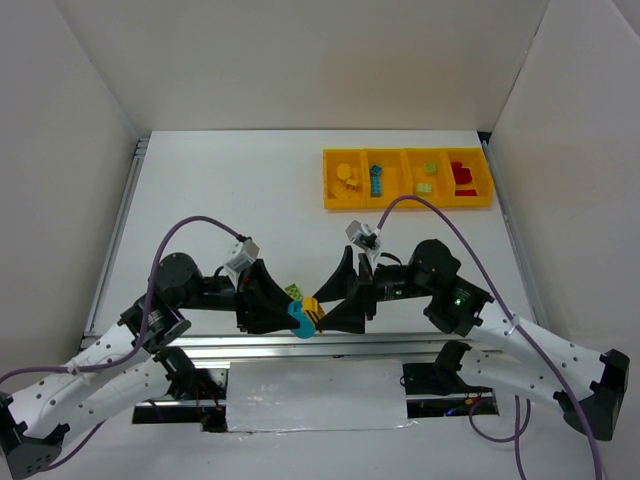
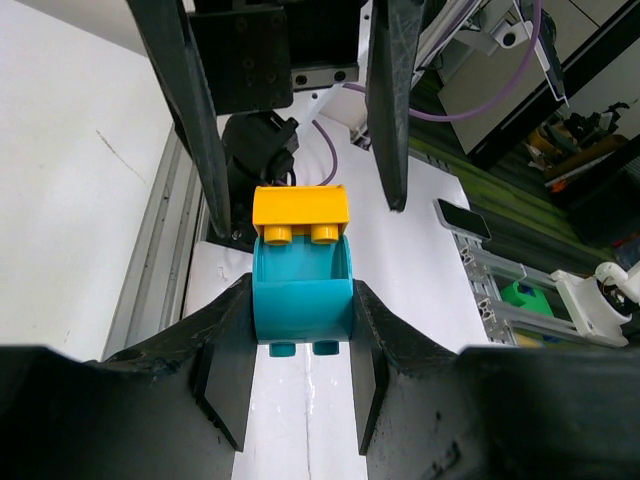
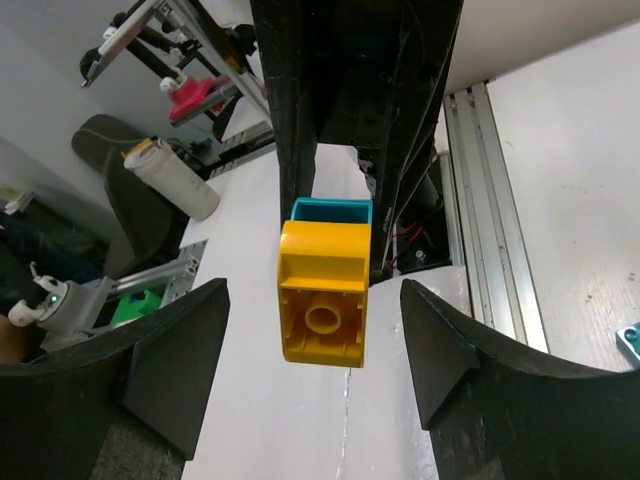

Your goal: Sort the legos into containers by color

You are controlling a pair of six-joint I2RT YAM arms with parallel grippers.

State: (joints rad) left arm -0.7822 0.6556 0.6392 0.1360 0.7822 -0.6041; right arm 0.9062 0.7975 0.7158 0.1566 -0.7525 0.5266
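My left gripper (image 2: 300, 300) is shut on a teal rounded brick (image 2: 300, 305) with a yellow brick (image 2: 300, 212) stuck on its far end. The pair is held above the table's near edge, where the teal brick (image 1: 299, 320) and yellow brick (image 1: 312, 307) show from above. My right gripper (image 3: 314, 290) is open, its fingers on either side of the yellow brick (image 3: 323, 290) without touching it. A light green brick (image 1: 293, 292) lies just behind. The yellow tray (image 1: 405, 205) at the far right holds yellow (image 1: 347, 176), blue (image 1: 376, 180), green (image 1: 428, 176) and red (image 1: 462, 178) bricks in separate compartments.
White walls enclose the table on three sides. A metal rail (image 1: 300, 343) runs along the near edge under both grippers. The two arms meet nose to nose near the middle front.
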